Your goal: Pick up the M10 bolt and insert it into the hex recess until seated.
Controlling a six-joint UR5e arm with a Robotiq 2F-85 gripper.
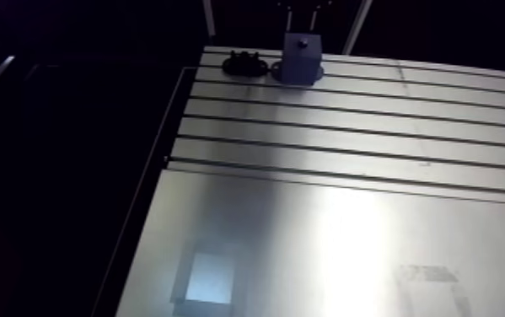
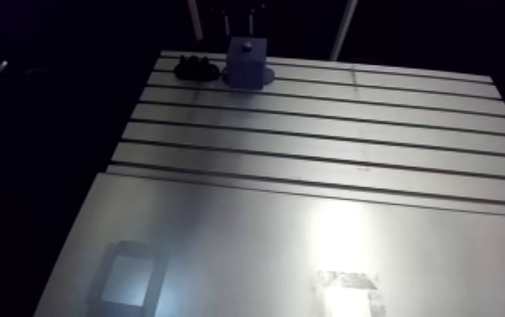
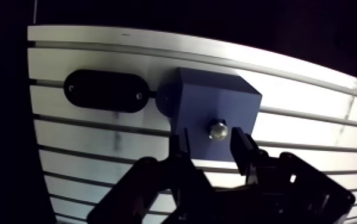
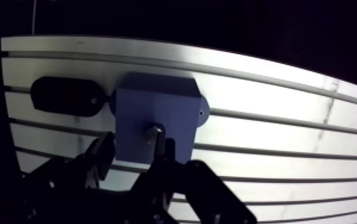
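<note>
Your black two-fingered tool (image 3: pixel 209 140) hangs open, straddling the small silvery steel M10 bolt (image 3: pixel 218 130), which stands upright in the top of the blue box-shaped block (image 3: pixel 207 98) on the slotted aluminium bench (image 3: pixel 300 128). Judge the bolt stiff, light and slick: pinch across its exposed end. What the black oval holder (image 3: pixel 104 90) beside the block contains is too dark to tell.

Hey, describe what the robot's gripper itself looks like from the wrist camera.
The gripper is black all over: two flat, blocky fingers on angular, jointed linkages that widen into a bulky dark body. No markings, labels or cables can be made out on it in the wrist view.
</note>
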